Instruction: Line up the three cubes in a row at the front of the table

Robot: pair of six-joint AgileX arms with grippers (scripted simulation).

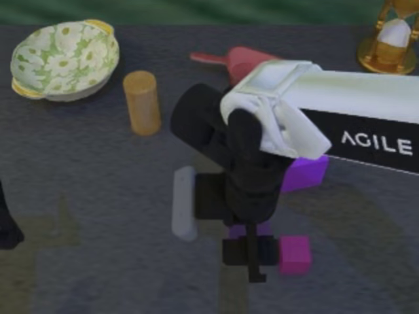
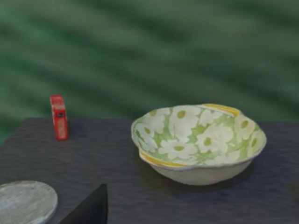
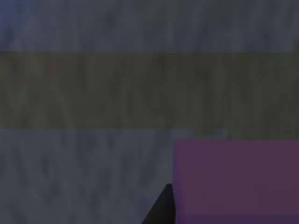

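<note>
My right gripper (image 1: 250, 254) hangs low over the front middle of the table (image 1: 98, 196). It is shut on the dull purple cube (image 1: 238, 230), which mostly hides under it. In the right wrist view that dull purple cube (image 3: 236, 182) looms large, with one dark finger (image 3: 161, 210) against its side. Just right of the gripper the small magenta-pink cube (image 1: 294, 254) rests on the table. The bright violet cube (image 1: 304, 173) sits farther back, partly under the right arm. My left arm (image 1: 6, 232) stays parked at the left edge, one finger (image 2: 91, 210) showing.
An amber cylinder (image 1: 142, 103) stands left of centre, with a flowered bowl (image 1: 64, 59) (image 2: 198, 144) at the back left. A red item (image 1: 236, 60) lies at the back, an hourglass (image 1: 393, 39) back right, and a grey bar (image 1: 184, 203) beside the right gripper.
</note>
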